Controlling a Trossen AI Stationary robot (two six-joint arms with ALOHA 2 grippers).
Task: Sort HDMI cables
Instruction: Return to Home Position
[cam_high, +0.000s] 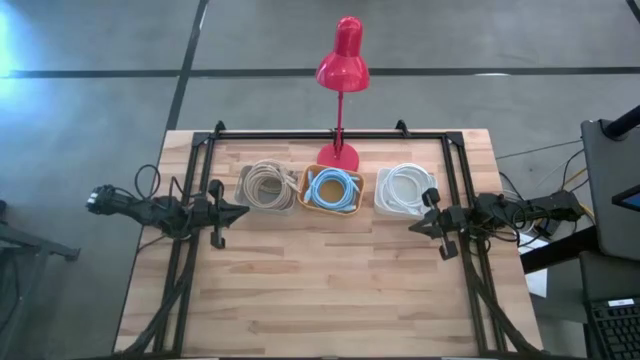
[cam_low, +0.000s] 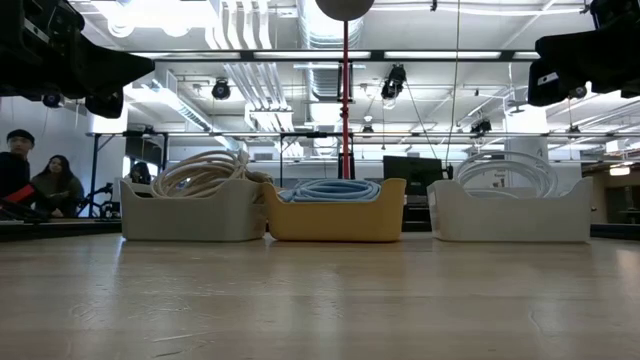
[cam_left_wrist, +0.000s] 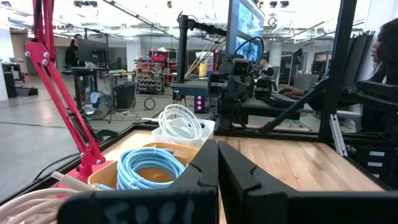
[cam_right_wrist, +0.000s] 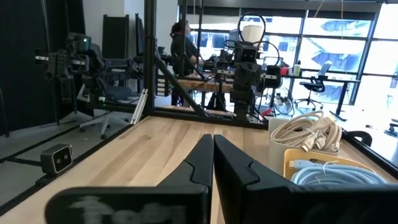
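Sorting looks complete: the beige cables (cam_high: 266, 185), light blue cables (cam_high: 333, 188) and white cables (cam_high: 404, 186) sit in separate bins at upper centre, while the left gripper (cam_high: 240, 211) and right gripper (cam_high: 414, 227) flank them, fingers pressed together, holding nothing.

Wooden table with three bins and a lamp foot

The pale plank table (cam_high: 330, 290) bears a row of three bins near its far edge: a beige bin (cam_high: 240, 190) touching an orange bin (cam_high: 303, 190), and a white bin (cam_high: 379, 195) slightly apart toward the right arm's side. A red lamp base (cam_high: 338, 156) stands just behind the orange bin.
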